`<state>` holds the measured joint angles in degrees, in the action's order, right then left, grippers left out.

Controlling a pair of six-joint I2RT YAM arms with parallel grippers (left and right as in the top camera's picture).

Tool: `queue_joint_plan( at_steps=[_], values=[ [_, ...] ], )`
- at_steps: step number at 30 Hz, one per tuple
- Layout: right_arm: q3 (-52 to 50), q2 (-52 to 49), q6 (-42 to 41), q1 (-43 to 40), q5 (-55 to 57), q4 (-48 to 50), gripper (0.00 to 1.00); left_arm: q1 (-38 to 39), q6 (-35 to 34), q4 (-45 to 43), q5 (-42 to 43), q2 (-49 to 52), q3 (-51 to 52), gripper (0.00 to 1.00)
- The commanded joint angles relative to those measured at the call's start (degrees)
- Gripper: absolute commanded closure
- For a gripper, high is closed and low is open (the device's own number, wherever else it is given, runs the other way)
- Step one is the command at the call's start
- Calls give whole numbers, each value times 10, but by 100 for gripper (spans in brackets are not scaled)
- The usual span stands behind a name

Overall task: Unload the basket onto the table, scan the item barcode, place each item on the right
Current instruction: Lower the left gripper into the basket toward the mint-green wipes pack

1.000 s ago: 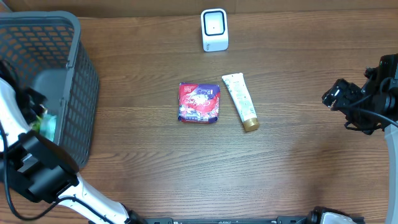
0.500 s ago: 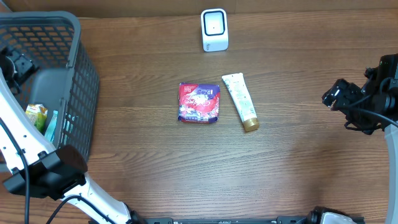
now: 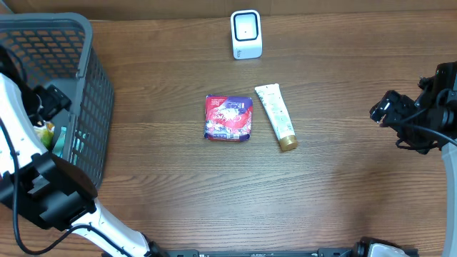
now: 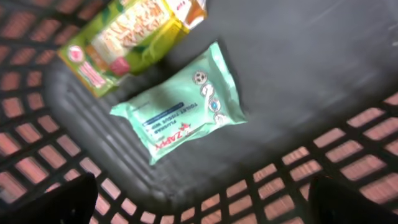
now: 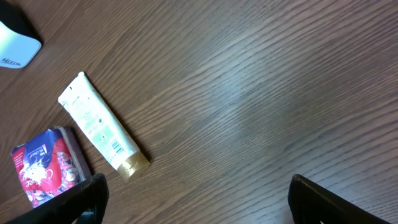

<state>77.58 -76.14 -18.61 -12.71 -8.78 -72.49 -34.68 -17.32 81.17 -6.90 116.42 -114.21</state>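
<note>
My left gripper hangs inside the grey basket, open and empty. Below it on the basket floor lie a mint-green wipes packet and a yellow-green carton; the left gripper spreads its dark fingertips wide at the frame's bottom corners. A red snack packet and a white tube with a gold cap lie mid-table. The white scanner stands at the back. My right gripper hovers open at the right; its wrist view shows the tube, red packet and scanner.
The basket's lattice wall surrounds the left gripper closely. Brown wooden tabletop spreads between the basket and the right arm. The right gripper is over bare wood, well right of the tube.
The left gripper has gone from shut to wide open inside the basket and shifted about there; the green packet and carton lie free on the basket floor. The right arm has not moved.
</note>
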Motion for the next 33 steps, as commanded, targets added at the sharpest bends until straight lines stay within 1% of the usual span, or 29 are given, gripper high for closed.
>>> queue_joint_plan(
  at_steps=[1,3,6,9,10,14,18,20,21,23,25,28,29,33],
  values=[
    [11,2,6,-2,-3,7,7,-17,20,-42,-10,2,60,1],
    [11,2,6,-2,-6,16,7,-21,29,-83,-9,2,103,0],
    [11,2,7,-2,-9,19,7,-19,61,-146,-10,2,167,0],
    [11,2,7,-2,-9,14,7,-14,117,-216,-7,2,221,0],
    [11,2,7,-2,-9,14,7,-12,149,-245,5,2,236,0],
    [11,2,7,-2,-9,14,7,-6,252,-295,64,2,255,0],
    [11,2,6,-2,-9,14,7,-5,308,-310,59,2,256,0],
    [11,2,6,-2,-9,15,7,-5,311,-314,40,2,256,0],
    [11,2,6,-2,-12,17,7,-5,310,-316,11,2,259,0],
    [11,2,6,-2,-17,20,7,-5,310,-316,-19,2,261,0],
    [11,2,6,-2,-20,23,7,-5,311,-316,-44,2,265,2],
    [11,2,6,-2,-20,23,7,-5,311,-316,-53,2,271,2],
    [11,2,6,-2,-20,23,7,-6,311,-319,-53,2,273,0],
    [11,2,6,-2,-20,22,7,-5,311,-323,-51,2,279,0]
  ],
)
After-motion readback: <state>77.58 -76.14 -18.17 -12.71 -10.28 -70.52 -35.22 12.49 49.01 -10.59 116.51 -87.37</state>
